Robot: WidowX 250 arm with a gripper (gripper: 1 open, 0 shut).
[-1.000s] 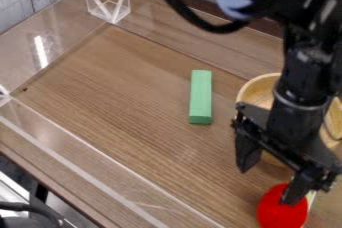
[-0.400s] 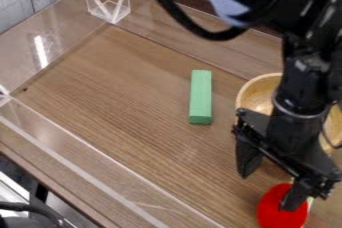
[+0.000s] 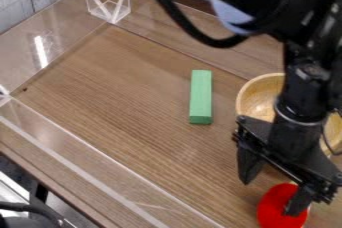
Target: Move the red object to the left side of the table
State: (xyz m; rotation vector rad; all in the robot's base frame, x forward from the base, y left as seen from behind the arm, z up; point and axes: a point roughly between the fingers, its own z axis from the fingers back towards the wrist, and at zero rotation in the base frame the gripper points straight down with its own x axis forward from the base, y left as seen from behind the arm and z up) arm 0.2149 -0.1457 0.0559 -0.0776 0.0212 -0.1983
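The red object (image 3: 277, 206), a small round red toy fruit, lies on the table (image 3: 120, 92) near the front right corner. My gripper (image 3: 275, 189) hangs straight down right over it, open, with one black finger (image 3: 249, 167) to its left and the other at its right. The fruit's top is partly hidden behind the fingers, and I cannot tell whether they touch it.
A green rectangular block (image 3: 201, 96) lies mid-table. A round light wooden bowl (image 3: 257, 94) sits at the right, behind the arm. Low clear acrylic walls (image 3: 54, 32) edge the tabletop, with a clear bracket (image 3: 107, 5) at the far left corner.
The gripper has sunk slightly lower over the red fruit, its fingers now straddling it. The fruit, block and bowl have not moved.
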